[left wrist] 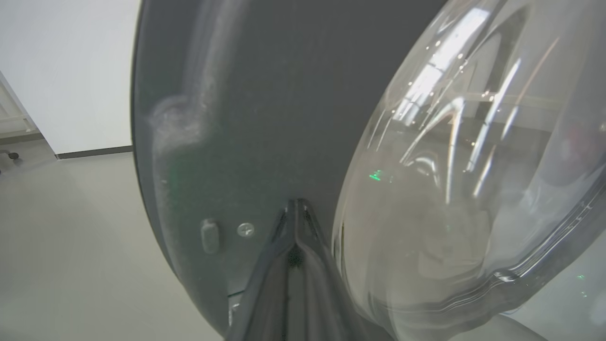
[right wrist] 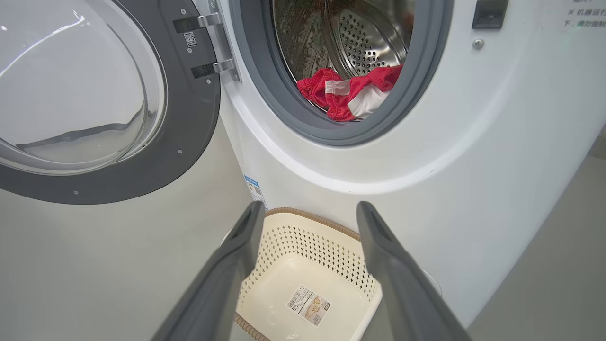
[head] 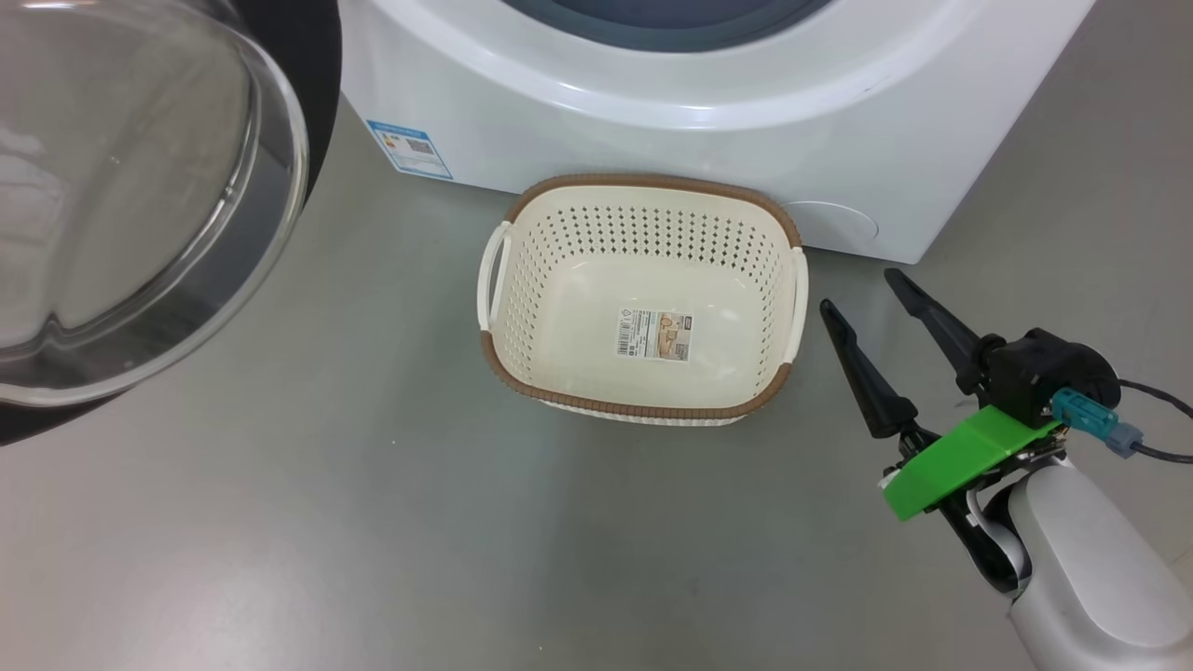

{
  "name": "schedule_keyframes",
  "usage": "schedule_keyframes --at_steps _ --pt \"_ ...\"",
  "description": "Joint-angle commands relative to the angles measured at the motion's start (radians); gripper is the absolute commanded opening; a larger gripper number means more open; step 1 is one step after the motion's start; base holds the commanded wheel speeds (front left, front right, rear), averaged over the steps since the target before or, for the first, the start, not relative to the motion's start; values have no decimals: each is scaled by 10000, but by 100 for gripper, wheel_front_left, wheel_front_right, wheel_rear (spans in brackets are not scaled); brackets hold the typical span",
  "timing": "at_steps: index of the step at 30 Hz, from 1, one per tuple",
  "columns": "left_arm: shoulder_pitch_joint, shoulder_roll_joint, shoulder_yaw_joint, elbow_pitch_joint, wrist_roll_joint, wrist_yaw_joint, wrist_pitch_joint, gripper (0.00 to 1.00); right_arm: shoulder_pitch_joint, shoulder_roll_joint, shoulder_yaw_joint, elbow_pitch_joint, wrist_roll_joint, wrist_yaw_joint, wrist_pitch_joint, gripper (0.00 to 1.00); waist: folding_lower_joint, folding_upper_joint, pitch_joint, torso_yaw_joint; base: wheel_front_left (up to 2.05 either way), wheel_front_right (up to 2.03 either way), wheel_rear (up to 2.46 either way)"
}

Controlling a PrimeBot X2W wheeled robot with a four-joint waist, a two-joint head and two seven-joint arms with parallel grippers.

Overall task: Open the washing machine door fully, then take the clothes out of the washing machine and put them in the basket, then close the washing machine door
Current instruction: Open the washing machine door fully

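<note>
Washing machine door (right wrist: pixel 189 142) stands swung open beside the drum mouth, and the red-and-white clothes (right wrist: pixel 341 94) lie inside the drum.

The left gripper (left wrist: pixel 296 206) has its two fingers pressed together with nothing between them. Its tips appear to rest against the door's dark inner face, near a small screw (left wrist: pixel 245 230) and just beside the bulging glass window (left wrist: pixel 473 166). The right gripper (head: pixel 857 289) holds nothing, its fingers spread apart. It hangs over the grey floor (head: pixel 280 522), just to the right of the basket (head: pixel 643 233). The basket sits on the floor close against the front of the washing machine (head: pixel 746 158), below the grey-rimmed drum mouth, with a label sticker (head: pixel 654 335) on its bottom. The clothes rest at the bottom of the steel drum (right wrist: pixel 369 33), behind the grey rim.
</note>
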Motion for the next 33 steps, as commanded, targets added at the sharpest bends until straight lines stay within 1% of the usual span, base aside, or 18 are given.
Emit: schedule_keyframes --at_steps 1,5,6,9,17,19,21,23,24,27,28,29,30,33 --pt "-217 786 331 -173 101 42 -80 0 -80 7 175 -222 -89 16 -118 100 0 0 10 -23 0 0 0" --pt "-348 768 555 -78 93 -84 -80 0 -85 9 142 -229 -100 16 -118 100 0 0 -7 -35 0 0 0" --pt "-383 732 681 -13 53 -202 -80 0 -62 27 125 -220 -101 16 -118 100 0 0 -53 -28 0 0 0" --pt "-302 635 835 12 51 -370 -80 0 -19 60 124 -200 -91 16 -118 100 0 0 -156 -8 0 0 0" --pt "411 -72 1040 -675 241 -744 -80 0 169 64 98 -192 -47 16 -118 100 0 0 -519 129 0 0 0" --pt "623 -273 1077 -923 285 -816 -80 9 210 58 91 -186 -31 16 -118 100 0 0 -606 160 0 0 0" --pt "799 -429 1097 -1144 289 -899 -80 14 247 59 83 -184 -14 16 -118 100 0 0 -688 181 0 0 0" --pt "1003 -631 1094 -1401 256 -970 -80 24 285 59 69 -179 3 16 -118 100 0 0 -765 206 0 0 0" --pt "1003 -631 1094 -1401 256 -970 -80 24 285 59 69 -179 3 16 -118 100 0 0 -765 206 0 0 0" --pt "1391 -969 1027 -1896 227 -1035 -80 47 372 79 47 -183 18 16 -118 100 0 0 -892 233 0 0 0" --pt "1532 -1075 996 -2065 220 -1048 -80 60 394 89 43 -190 21 16 -118 100 0 0 -910 233 0 0 0" --pt "1662 -1196 964 -2236 196 -1058 -80 86 415 96 36 -193 24 16 -118 100 0 0 -941 236 0 0 0" --pt "1784 -1313 902 -2403 185 -1065 -80 100 442 102 27 -203 28 16 -118 100 0 0 -968 238 0 0 0" --pt "2121 -1641 587 -2826 -47 -1077 -80 100 527 114 -4 -255 38 16 -118 100 0 0 -1029 218 0 0 0"
